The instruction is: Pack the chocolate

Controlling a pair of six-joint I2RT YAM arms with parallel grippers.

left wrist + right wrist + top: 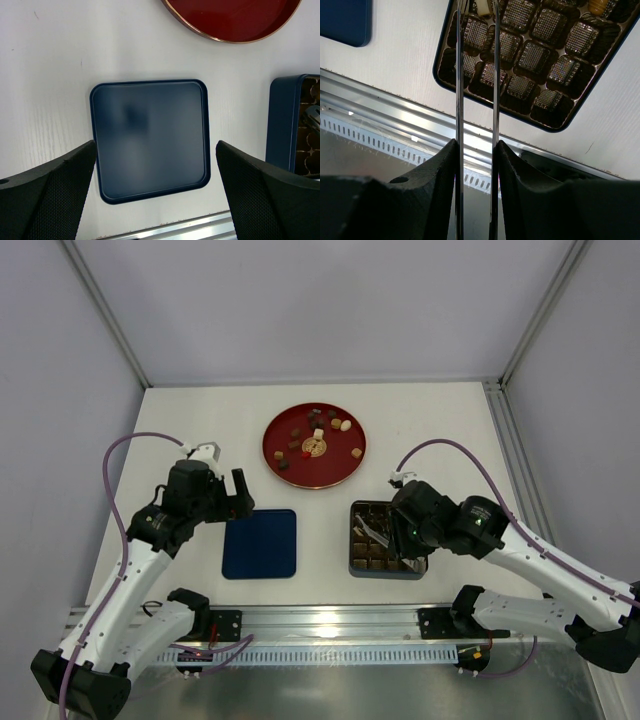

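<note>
Several small chocolate pieces [315, 435], dark, light brown and cream, lie scattered on the red plate [272, 452]. My right gripper [476, 145] is shut on a pair of metal tongs [459, 75]. The two blades reach out over the left side of the brown gridded tray [535, 55] in its blue box. A cream piece [482, 6] shows in a cell at the blade tips, cut off by the frame edge. A light brown piece [598, 5] sits in another cell. My left gripper [155, 145] hangs open above the flat blue lid [150, 135], holding nothing.
The lid [260, 543] lies left of the boxed tray [385, 540], with the plate behind and between them. An aluminium rail [330, 620] runs along the near table edge. Frame posts and walls close in the sides and back.
</note>
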